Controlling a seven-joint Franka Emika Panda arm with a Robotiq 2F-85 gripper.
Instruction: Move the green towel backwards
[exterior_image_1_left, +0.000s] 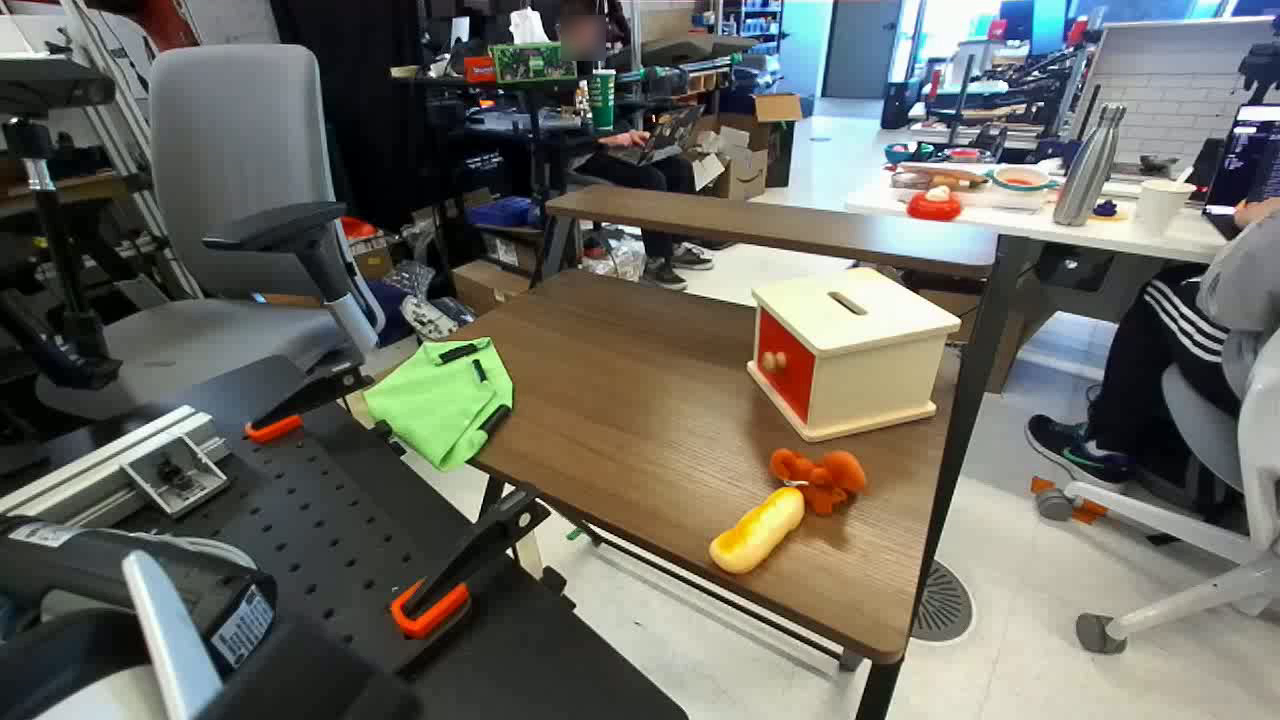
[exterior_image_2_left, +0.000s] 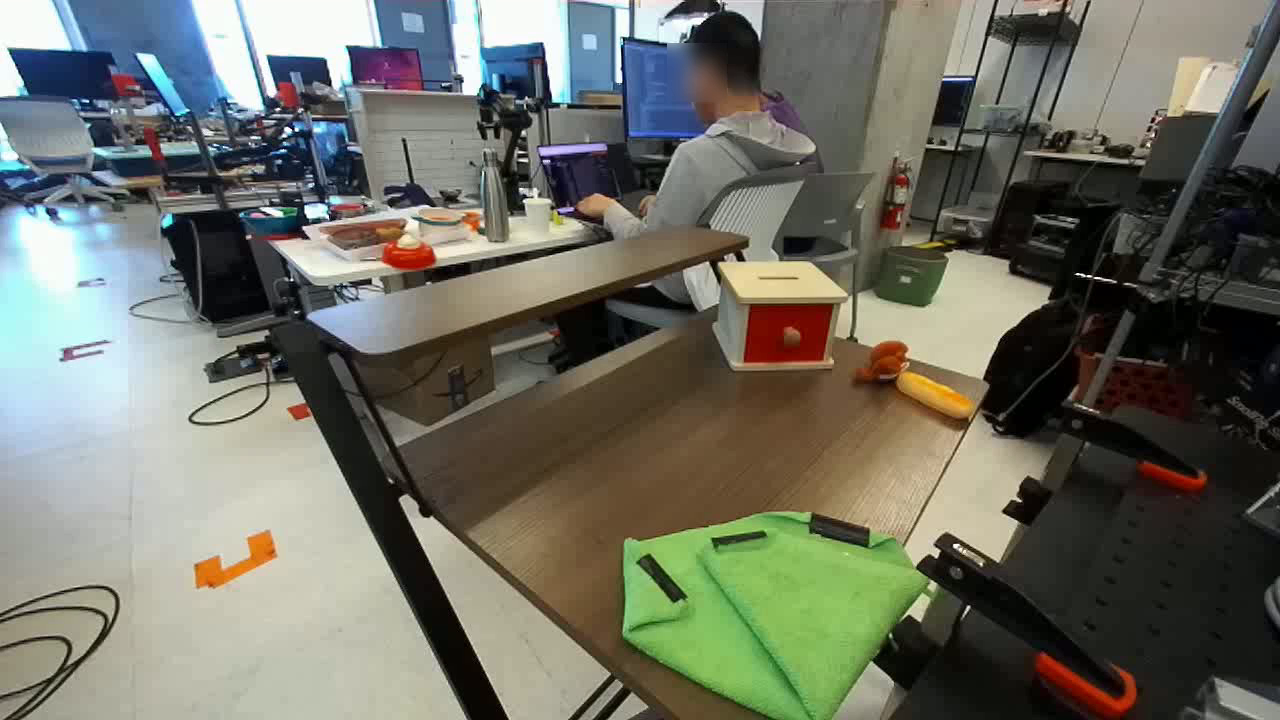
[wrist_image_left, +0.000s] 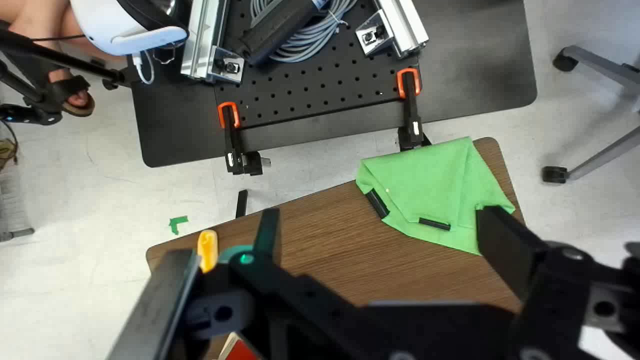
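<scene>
In the wrist view, the claw (wrist_image_left: 340, 237), spread apart, hides some green towel (wrist_image_left: 430, 180); the box (wrist_image_left: 240, 351) is cropped.

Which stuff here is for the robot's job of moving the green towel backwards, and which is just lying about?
For the job:
- green towel, folded up
- gripper, open, not holding the towel
- brown table, under the towel

Just lying about:
- wooden box with a red door
- yellow bread roll
- orange toy, next to the roll
- silver bottle

You can read no text for certain. Beyond your gripper (wrist_image_left: 337, 235), the label (exterior_image_1_left: 242, 627) on the black device (wrist_image_left: 282, 31) is illegible.
</scene>
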